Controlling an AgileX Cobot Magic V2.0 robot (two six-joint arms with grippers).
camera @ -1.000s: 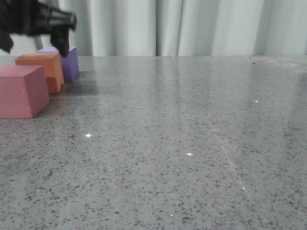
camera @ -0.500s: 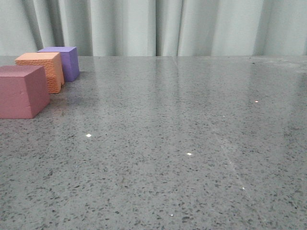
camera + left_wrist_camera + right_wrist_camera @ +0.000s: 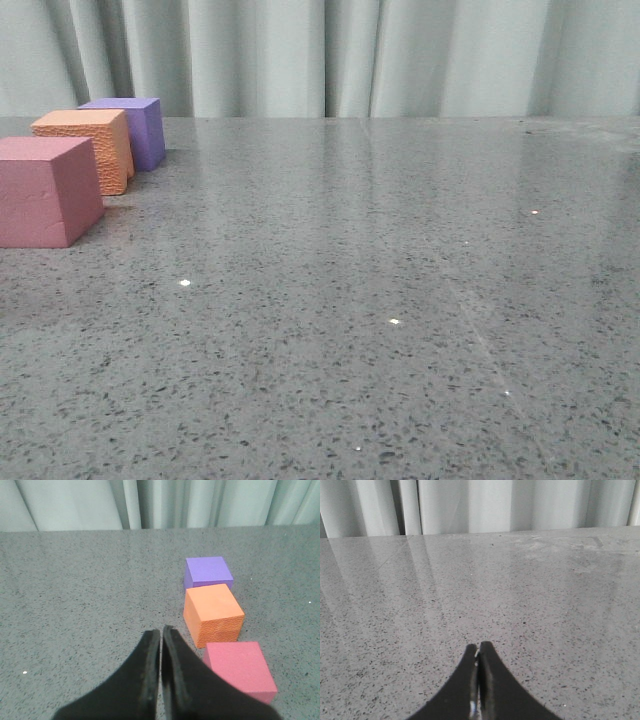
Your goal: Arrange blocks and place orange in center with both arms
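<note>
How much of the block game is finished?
It looks finished. The three blocks stand in a row on the table: purple block at the back, orange block in the middle, pink block in front. Nothing is in hand: the left hand and right hand are both shut and hold nothing. Nothing seems left to do.

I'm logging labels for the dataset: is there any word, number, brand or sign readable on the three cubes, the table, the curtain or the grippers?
None can be read.
orange cube: bare faces, pebbled texture only.
purple cube: no markings.
pink-red cube: no markings.
left gripper and right gripper: plain black fingers.
table and curtain: no text.
</note>
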